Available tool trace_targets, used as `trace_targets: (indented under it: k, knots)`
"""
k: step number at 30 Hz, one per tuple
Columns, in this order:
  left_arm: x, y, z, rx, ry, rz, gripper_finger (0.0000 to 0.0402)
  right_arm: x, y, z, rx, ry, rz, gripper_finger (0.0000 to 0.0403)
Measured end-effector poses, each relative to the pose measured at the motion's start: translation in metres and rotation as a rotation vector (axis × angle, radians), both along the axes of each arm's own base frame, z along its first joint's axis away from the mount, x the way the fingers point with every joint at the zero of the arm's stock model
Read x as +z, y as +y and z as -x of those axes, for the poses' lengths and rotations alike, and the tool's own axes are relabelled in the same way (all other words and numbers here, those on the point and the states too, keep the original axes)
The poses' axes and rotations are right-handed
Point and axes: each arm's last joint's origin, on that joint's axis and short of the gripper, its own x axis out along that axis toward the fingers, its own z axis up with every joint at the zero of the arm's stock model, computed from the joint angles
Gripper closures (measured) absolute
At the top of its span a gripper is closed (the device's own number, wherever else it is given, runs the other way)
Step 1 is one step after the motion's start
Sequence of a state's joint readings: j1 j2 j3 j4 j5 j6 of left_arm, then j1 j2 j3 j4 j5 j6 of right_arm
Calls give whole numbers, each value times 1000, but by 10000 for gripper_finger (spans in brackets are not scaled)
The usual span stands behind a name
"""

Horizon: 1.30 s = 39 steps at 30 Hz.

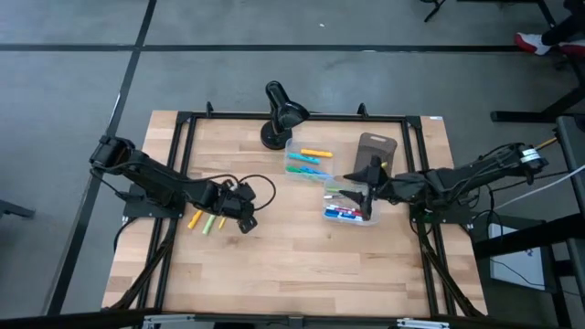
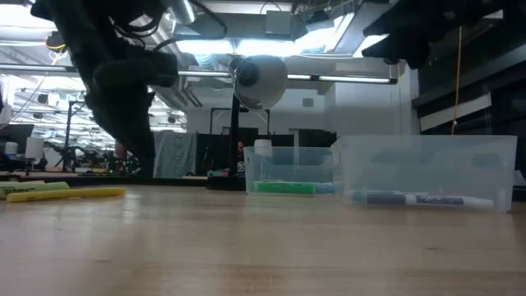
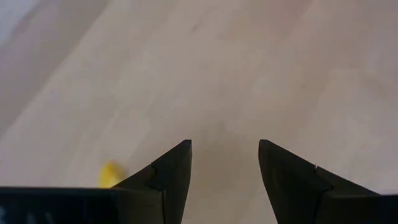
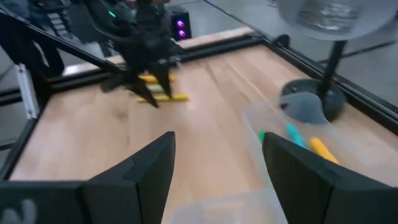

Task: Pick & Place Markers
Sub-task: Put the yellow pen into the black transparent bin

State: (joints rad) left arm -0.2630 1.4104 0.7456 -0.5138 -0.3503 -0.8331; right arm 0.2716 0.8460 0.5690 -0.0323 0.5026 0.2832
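The left gripper (image 1: 245,217) hangs over the wooden table (image 1: 302,265), on the left half, just beside three loose markers (image 1: 207,220) that lie on the bare wood: one orange-yellow, one green and one yellow. In the left wrist view its two fingers (image 3: 168,180) stand well apart, with only bare table between them, and a small yellow tip (image 3: 109,175) shows next to one finger. This gripper holds nothing.

The right gripper (image 1: 368,196) is above the nearer clear bin (image 1: 348,203), which holds blue and dark markers (image 1: 342,214). In the right wrist view its fingers (image 4: 147,169) are wide open too, and nothing is between them. Whether it touches the bin's rim I cannot tell.

A second clear bin (image 1: 311,161) stands just behind the first one, toward the desk lamp (image 1: 281,115). Inside it lie an orange marker (image 1: 316,153) and some green and blue-green ones (image 1: 306,169). A grey-brown tray (image 1: 374,152) lies beside this bin, on the right side.

In the low view, the yellow markers (image 2: 64,192) lie flat on the table on the left, apart from both bins, and one blue marker (image 2: 419,198) lies along the bottom of the right bin (image 2: 423,173).
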Motion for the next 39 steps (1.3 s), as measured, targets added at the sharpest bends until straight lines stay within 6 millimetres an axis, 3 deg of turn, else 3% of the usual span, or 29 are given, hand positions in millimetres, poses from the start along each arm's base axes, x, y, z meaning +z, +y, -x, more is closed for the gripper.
trace_targets:
  k: [5,11,16,28,39]
  knots:
    - [-3,6,17,103,138,-44,222,-6,12,-16,33,-24,-4,162]
    - [-7,7,34,173,321,45,222,-27,21,-33,49,63,19,162]
    - [-8,5,34,165,338,86,222,-35,23,-41,49,80,26,162]
    - [-11,3,30,179,324,132,229,-32,24,-44,47,32,9,162]
    - [-42,0,22,152,484,93,285,-31,24,-44,41,21,-15,162]
